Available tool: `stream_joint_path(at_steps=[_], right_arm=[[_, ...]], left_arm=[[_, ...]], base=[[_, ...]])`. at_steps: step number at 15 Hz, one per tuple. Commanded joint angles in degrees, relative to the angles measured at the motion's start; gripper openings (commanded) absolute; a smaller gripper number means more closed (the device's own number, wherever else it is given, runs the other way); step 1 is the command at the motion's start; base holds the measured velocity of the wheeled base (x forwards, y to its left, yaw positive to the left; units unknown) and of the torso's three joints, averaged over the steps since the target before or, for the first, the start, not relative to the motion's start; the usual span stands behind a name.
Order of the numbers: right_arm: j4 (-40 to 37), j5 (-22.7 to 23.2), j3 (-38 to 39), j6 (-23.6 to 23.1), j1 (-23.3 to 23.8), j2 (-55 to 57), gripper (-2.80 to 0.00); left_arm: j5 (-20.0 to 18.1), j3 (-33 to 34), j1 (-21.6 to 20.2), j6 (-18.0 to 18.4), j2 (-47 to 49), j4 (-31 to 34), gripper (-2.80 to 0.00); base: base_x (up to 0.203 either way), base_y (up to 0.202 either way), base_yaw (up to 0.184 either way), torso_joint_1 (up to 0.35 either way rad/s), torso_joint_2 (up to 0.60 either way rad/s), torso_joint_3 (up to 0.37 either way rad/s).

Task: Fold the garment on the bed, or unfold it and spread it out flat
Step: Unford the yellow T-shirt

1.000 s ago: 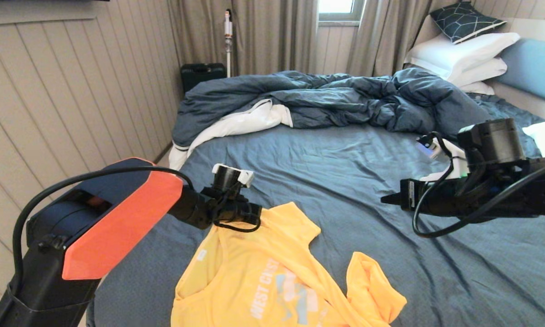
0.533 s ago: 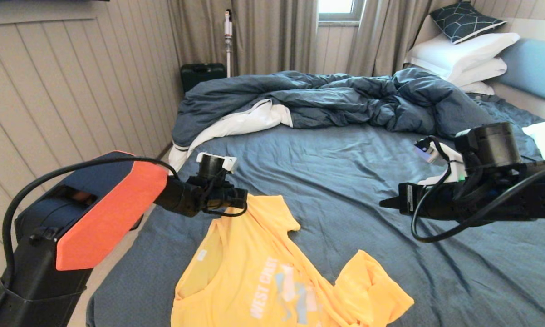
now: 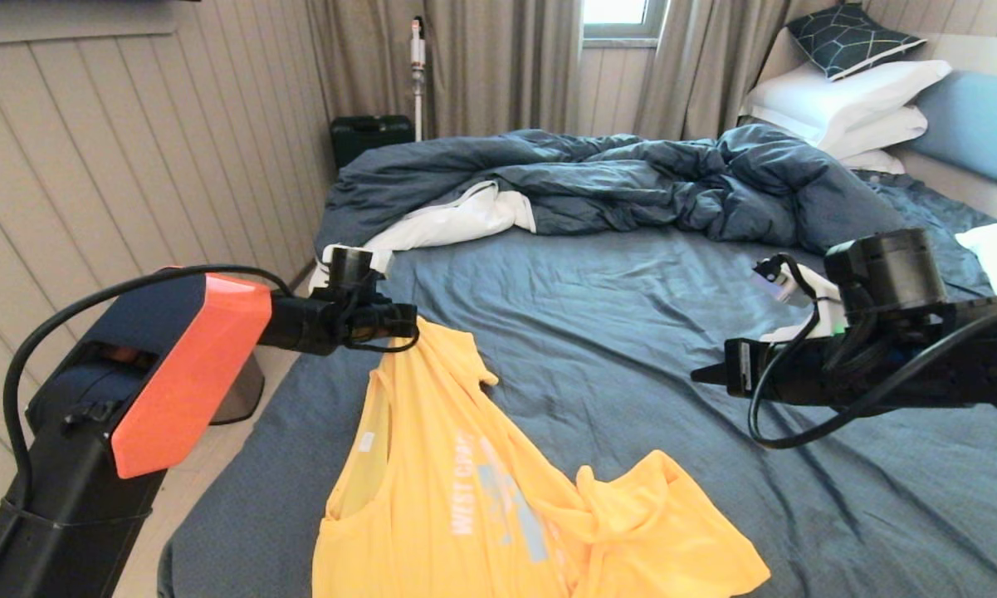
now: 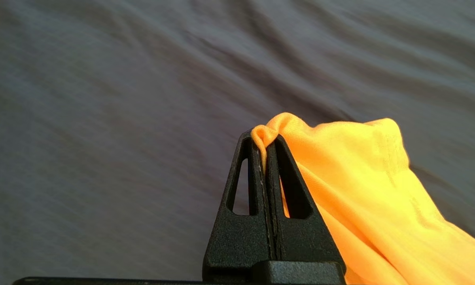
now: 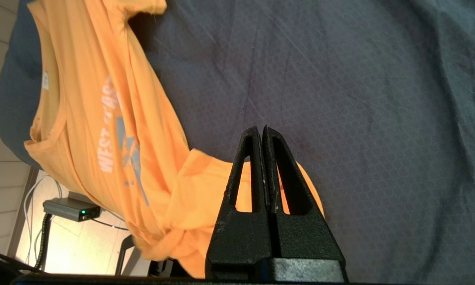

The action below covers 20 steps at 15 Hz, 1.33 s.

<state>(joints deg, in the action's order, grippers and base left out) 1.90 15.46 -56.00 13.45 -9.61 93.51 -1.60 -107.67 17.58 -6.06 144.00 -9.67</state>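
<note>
The yellow garment (image 3: pixel 473 498) lies at the near left of the bed (image 3: pixel 631 332), its white lettering and blue graphic creased. One sleeve end hangs lifted off the slate-blue sheet, pinched in my left gripper (image 3: pixel 413 318), which is shut on that cloth (image 4: pixel 284 126) at its tips (image 4: pixel 263 136). The other sleeve is bunched at the near edge (image 3: pixel 664 515). My right gripper (image 3: pixel 701 375) hovers above the sheet to the right, shut and holding nothing (image 5: pixel 262 130); the garment (image 5: pixel 114 130) lies below and to the left of it.
A rumpled dark-blue duvet (image 3: pixel 598 178) with white lining covers the far half of the bed. White pillows (image 3: pixel 847 104) and a blue headboard (image 3: pixel 975 116) sit at the far right. A panelled wall (image 3: pixel 133 166) runs along the left, a black case (image 3: pixel 369 133) by it.
My left gripper has pulled the pinched sleeve leftward and farther back, stretching the shirt long and narrow. The other sleeve has slid and bunched. The right arm dropped slightly.
</note>
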Motion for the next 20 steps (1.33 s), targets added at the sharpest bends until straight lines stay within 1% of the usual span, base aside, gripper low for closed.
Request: stream_joint_path(at_steps=[1,5,8,10,14,20], right_arm=[[0.19,0.03,0.4,0.09,-0.05,0.17,-2.8],[0.74,0.01,1.09,0.09,-0.15,0.27,-2.8],[2.4,0.01,2.65,0.09,-0.15,0.2,-2.8],[5.11,-0.16,4.23,0.09,-0.15,0.27,-2.8],[6.1,0.01,4.57,0.0,-0.24,0.18,-2.8],[6.1,0.1,4.06,0.0,-0.5,0.09,-2.8]], left_arm=[[0.17,-3.09,-1.45,0.12,2.24,1.56,-2.8],[0.43,-3.24,-3.25,0.09,2.78,1.1,-2.8],[0.56,-3.26,-5.3,0.07,2.78,-0.98,-2.8],[2.43,-3.67,-6.33,0.17,2.62,-1.31,-2.8],[3.0,-3.43,-6.68,0.7,3.22,-1.64,-2.8],[3.83,-2.86,-6.5,0.7,2.65,1.07,-2.8]], base=[[0.0,0.0,0.0,0.0,0.0,0.0],[0.0,0.0,0.0,0.0,0.0,0.0],[0.0,0.0,0.0,0.0,0.0,0.0],[0.0,0.0,0.0,0.0,0.0,0.0],[0.0,0.0,0.0,0.0,0.0,0.0],[0.0,0.0,0.0,0.0,0.0,0.0]])
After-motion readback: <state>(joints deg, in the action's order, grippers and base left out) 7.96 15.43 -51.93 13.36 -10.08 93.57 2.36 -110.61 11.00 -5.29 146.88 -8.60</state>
